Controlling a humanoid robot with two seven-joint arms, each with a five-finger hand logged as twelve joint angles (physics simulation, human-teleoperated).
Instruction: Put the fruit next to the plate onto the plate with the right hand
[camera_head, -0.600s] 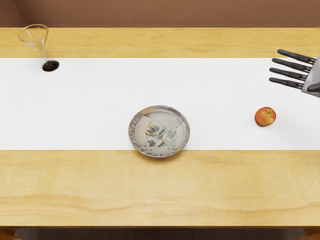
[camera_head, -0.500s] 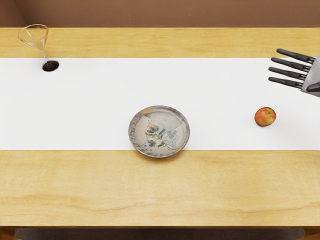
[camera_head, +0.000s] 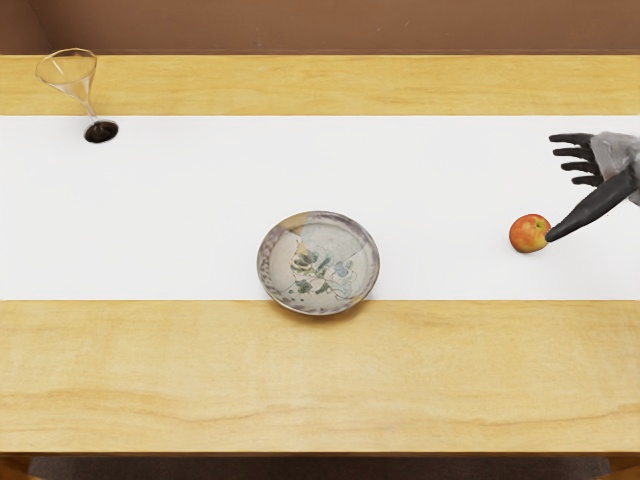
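A small red-and-yellow apple (camera_head: 529, 233) lies on the white runner, well to the right of the patterned ceramic plate (camera_head: 318, 262). My right hand (camera_head: 584, 185) reaches in from the right edge, just above and to the right of the apple. Its fingers are spread and hold nothing. The thumb (camera_head: 582, 214) stretches down to the apple's right side, its tip at or touching the fruit. The left arm does not show.
A tilted martini glass (camera_head: 74, 82) stands at the far left corner of the white runner (camera_head: 200, 200). Bare wooden table (camera_head: 320, 380) lies in front of the runner and plate.
My right hand has come down and turned toward the apple; the thumb now extends to the fruit's right side. The apple and plate have not moved.
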